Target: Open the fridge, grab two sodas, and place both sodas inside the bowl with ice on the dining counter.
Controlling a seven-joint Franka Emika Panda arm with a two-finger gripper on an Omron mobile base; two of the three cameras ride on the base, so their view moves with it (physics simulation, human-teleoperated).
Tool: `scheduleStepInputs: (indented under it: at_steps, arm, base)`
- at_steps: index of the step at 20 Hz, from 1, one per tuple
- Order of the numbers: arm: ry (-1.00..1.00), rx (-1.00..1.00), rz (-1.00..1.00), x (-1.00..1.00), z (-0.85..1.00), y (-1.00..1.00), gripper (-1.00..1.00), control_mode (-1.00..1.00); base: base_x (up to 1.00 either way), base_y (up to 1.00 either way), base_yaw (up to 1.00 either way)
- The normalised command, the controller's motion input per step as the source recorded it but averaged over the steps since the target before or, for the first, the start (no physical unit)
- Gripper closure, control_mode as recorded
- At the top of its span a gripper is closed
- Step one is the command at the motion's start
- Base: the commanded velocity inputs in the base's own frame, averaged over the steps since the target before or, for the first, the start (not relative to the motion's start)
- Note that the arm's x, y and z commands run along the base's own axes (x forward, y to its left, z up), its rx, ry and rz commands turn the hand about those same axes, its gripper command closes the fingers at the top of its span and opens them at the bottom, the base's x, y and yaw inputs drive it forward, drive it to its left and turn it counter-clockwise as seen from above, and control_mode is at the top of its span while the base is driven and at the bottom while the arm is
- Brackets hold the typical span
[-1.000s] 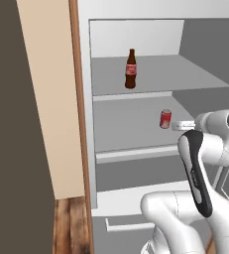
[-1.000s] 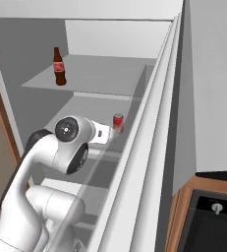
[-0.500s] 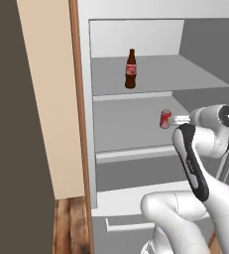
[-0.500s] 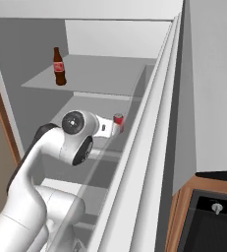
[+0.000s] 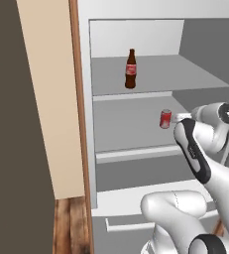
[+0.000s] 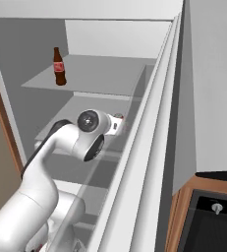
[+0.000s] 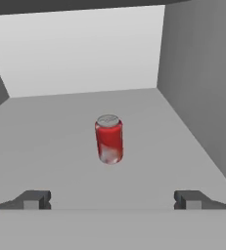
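Observation:
The fridge [image 5: 136,136] stands open, showing its grey shelves. A dark-brown soda bottle [image 5: 131,69] with a red label stands upright on the upper shelf [image 6: 60,67]. A small red soda can [image 5: 165,119] with a silver top stands upright on the middle shelf. In the hand view the can [image 7: 109,138] is centred ahead of my gripper [image 7: 112,200], a short way beyond the fingertips [image 7: 33,199]. The jaws stand wide open with nothing between them. The bowl with ice and the dining counter are out of view.
A tan panel with a wooden edge [image 5: 51,99] rises left of the fridge opening. The open fridge door [image 6: 149,147] runs along my right. The lower drawer's handle [image 5: 131,225] is below my arm. A dark appliance [image 6: 208,221] sits at lower right.
My arm has reached further into the fridge along the middle shelf, bringing the hand closer to the red can. The jaws have stayed open. The bottle and can have not moved.

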Motion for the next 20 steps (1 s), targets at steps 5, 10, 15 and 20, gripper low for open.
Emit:
scheduleStepInputs:
  at_steps: [5,10,15,20]
  arm:
    - [0.00,0.00,0.00,0.26,-0.07,-0.09,-1.00,-1.00]
    - [0.00,0.00,0.00,0.17,-0.06,0.00,-1.00,-1.00]
    - [0.00,0.00,0.00,0.17,-0.02,0.00,-1.00,-1.00]
    - [0.00,0.00,0.00,0.24,0.00,0.02,-1.00,-1.00]
  base:
    - [0.00,0.00,0.00]
    - [0.00,0.00,0.00]
    - [0.00,0.00,0.00]
    - [0.00,0.00,0.00]
